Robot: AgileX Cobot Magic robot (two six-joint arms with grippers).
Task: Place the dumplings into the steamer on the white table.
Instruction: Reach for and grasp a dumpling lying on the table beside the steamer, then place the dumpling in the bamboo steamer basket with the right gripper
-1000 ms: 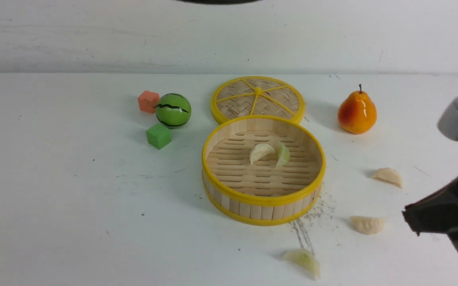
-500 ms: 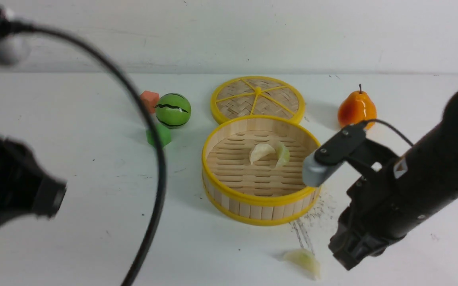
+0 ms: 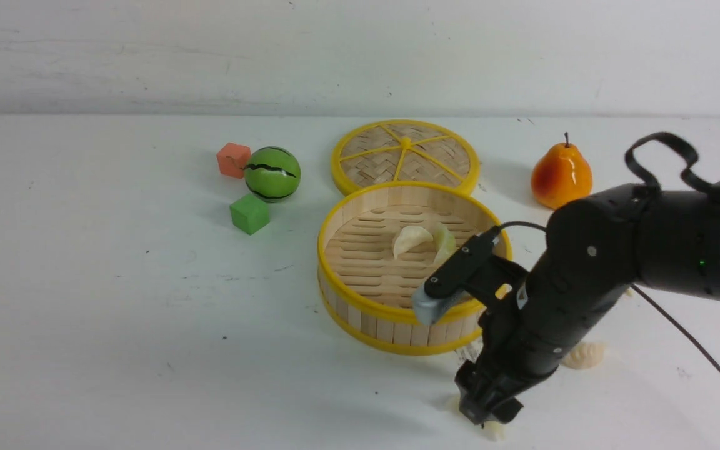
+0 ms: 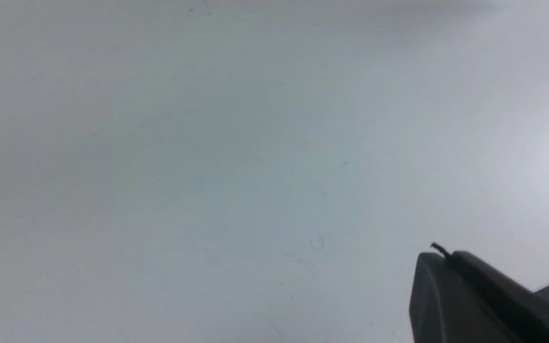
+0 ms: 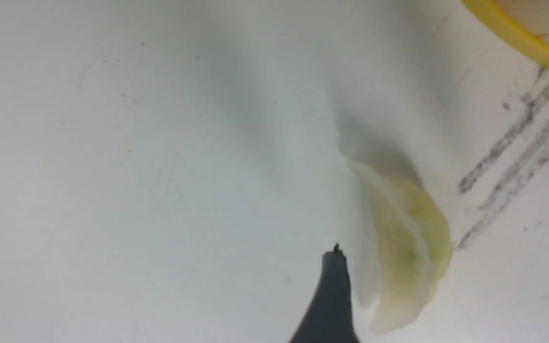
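The steamer [image 3: 360,305] stands mid-table with a cream dumpling [image 3: 411,239] and a greenish dumpling [image 3: 444,241] inside. My right gripper [image 3: 487,417] is down at the white table [image 3: 116,312] in front of the steamer, over another greenish dumpling [image 5: 408,247]. In the right wrist view it [image 5: 451,290] is open, and that dumpling lies between its fingers [image 5: 331,300], nearer one than the other. A cream dumpling [image 3: 586,356] peeks out behind the right arm. My left gripper [image 4: 439,255] is shut over bare table and does not show in the front view.
The woven lid [image 3: 405,156] lies behind the steamer. A pear [image 3: 561,177] stands at the back right. A watermelon ball [image 3: 272,174], an orange cube [image 3: 233,160] and a green cube [image 3: 249,214] sit at the left. Dark scuffs [image 5: 508,143] mark the table by the steamer.
My right arm has swung in from the right and dropped over the near greenish dumpling, and its jaws have opened. My left arm, seen at the left half a second ago, has left the front view.
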